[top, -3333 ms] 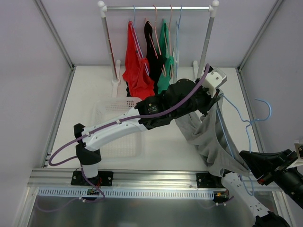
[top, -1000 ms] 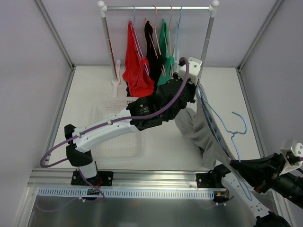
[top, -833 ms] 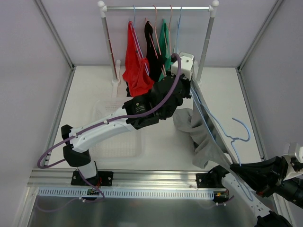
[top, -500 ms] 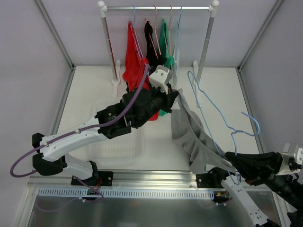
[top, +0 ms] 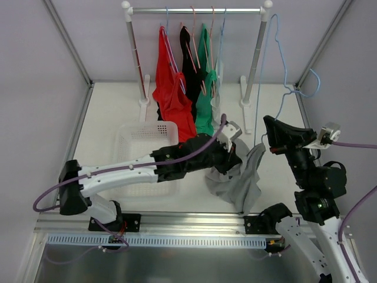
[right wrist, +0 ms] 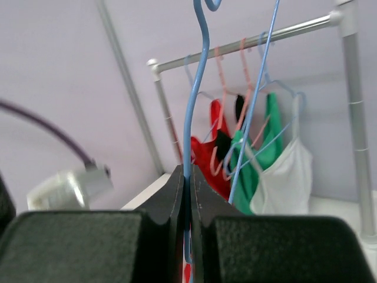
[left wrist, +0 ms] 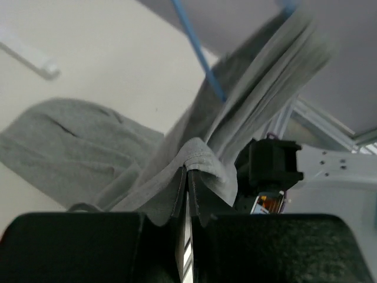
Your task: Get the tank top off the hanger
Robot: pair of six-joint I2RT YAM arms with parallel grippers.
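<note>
The grey fabric tank top (top: 241,184) is found just right of centre near the front of the white table (top: 112,112), between the two arms. Its lower part is spread in a crumpled heap on the table, while an upper edge is lifted off it. That edge is clamped in the left pincer (left wrist: 187,177), whose jaws are pressed together on a fold of the cloth with no gap between them.

The light blue wire hanger (right wrist: 197,94) is held upright and raised well above the table. One of its shoulders is pinched between the closed jaws of the right pincer (right wrist: 187,177), and its hook is turned toward the right wall. A raised corner of the tank top reaches up to just beside the lower end of the hanger. In the left wrist view a blue wire is seen running into the grey folds, but whether the garment is caught on it cannot be told.

Behind the left arm, a white plastic basket (top: 147,134) is set on the table. At the back stands a silver clothes rail (top: 194,10), from which a red garment (top: 171,88), a black garment (top: 189,65), a green garment (top: 205,103) and a white garment (right wrist: 283,177) are hung side by side on thin hangers.
</note>
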